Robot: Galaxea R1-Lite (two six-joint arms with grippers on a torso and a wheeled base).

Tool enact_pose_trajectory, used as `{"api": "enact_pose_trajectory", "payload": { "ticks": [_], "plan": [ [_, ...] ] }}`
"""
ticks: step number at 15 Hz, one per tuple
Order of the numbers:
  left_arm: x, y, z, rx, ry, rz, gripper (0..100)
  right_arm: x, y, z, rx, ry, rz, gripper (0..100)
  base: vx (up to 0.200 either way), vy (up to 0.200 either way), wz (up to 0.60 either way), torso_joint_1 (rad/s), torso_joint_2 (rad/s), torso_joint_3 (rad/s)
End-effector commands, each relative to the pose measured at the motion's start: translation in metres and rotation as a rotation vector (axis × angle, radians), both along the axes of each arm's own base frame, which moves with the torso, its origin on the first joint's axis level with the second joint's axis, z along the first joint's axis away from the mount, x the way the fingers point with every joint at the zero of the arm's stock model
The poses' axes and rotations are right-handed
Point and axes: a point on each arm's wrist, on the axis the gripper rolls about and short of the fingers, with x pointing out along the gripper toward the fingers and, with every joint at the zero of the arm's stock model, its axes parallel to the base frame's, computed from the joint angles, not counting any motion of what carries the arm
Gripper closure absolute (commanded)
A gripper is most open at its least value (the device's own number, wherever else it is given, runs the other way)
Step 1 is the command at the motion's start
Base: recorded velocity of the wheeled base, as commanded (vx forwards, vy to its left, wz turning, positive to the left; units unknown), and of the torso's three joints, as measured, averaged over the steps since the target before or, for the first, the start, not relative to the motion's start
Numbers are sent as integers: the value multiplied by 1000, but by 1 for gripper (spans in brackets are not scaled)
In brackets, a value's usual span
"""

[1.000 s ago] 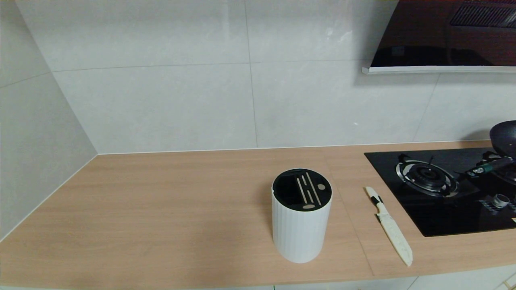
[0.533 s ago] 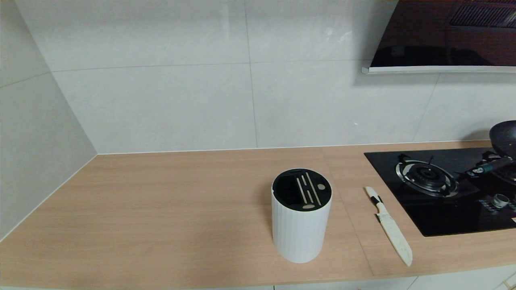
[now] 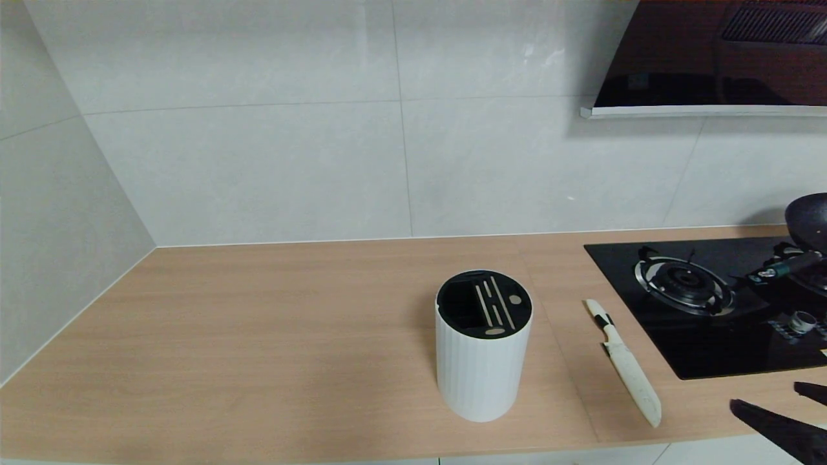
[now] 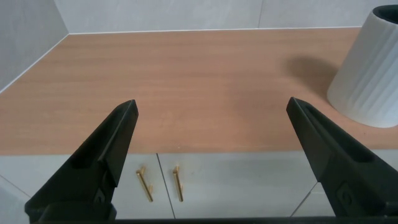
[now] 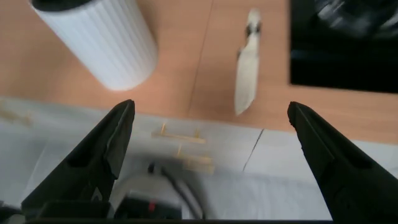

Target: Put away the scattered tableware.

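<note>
Matt wood-look counter (image 3: 291,336); ribbed white holder (image 3: 481,374) — probably plastic; glossy black hob (image 3: 698,352).

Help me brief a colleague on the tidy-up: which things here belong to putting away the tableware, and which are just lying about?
Belongs to the job:
knife, lying on the counter
white slotted holder, standing beside it
right gripper, open

Just lying about:
gas hob
dark pan on it
range hood

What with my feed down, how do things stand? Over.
Left pincer open, empty. Right pincer open, near counter edge, short of knife. Knife flat beside white holder. Nothing in the way.
</note>
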Motion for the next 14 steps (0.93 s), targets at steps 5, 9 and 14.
{"api": "enact_pose_trajectory", "payload": {
  "ticks": [5, 9, 14],
  "plan": [
    [0, 0, 0, 0, 1, 1, 0, 133, 20, -73, -98, 194, -43, 0, 0, 0, 0, 0, 0, 0],
    [0, 0, 0, 0, 1, 1, 0, 181, 26, -111, -118, 172, -57, 0, 0, 0, 0, 0, 0, 0],
    [0, 0, 0, 0, 1, 1, 0, 203, 23, -140, -117, 161, -83, 0, 0, 0, 0, 0, 0, 0]
  ]
}}
